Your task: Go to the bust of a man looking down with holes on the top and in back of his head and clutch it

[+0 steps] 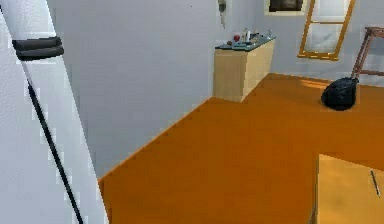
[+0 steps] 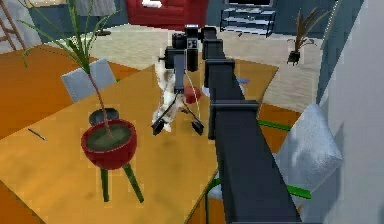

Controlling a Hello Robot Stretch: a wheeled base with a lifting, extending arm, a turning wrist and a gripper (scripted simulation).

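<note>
The robot's arm (image 2: pixel 240 150) is a dark bar that reaches out over a wooden table (image 2: pixel 60 175). At its far end is the gripper (image 2: pixel 178 120). A small white figure (image 2: pixel 166 98) is on the table right at the gripper, in the far half of the table and about midway between its side edges. A small red thing (image 2: pixel 188 93) is just beside the figure. I cannot tell how the fingers are set, and I cannot tell if the gripper holds anything.

Nearer on the table stands a red bowl planter (image 2: pixel 110 148) on green legs, with a tall thin plant in it. A thin dark stick (image 2: pixel 35 133) lies near the table's left edge. A grey chair (image 2: pixel 88 78) stands at the far left corner, and another grey chair (image 2: pixel 310 150) stands at the right edge. Far behind is a red sofa (image 2: pixel 165 12).

In the forward view, an orange floor (image 1: pixel 230 150) runs to a wooden cabinet (image 1: pixel 243 66) by the grey wall. A black bag (image 1: pixel 341 93) sits on the floor.
</note>
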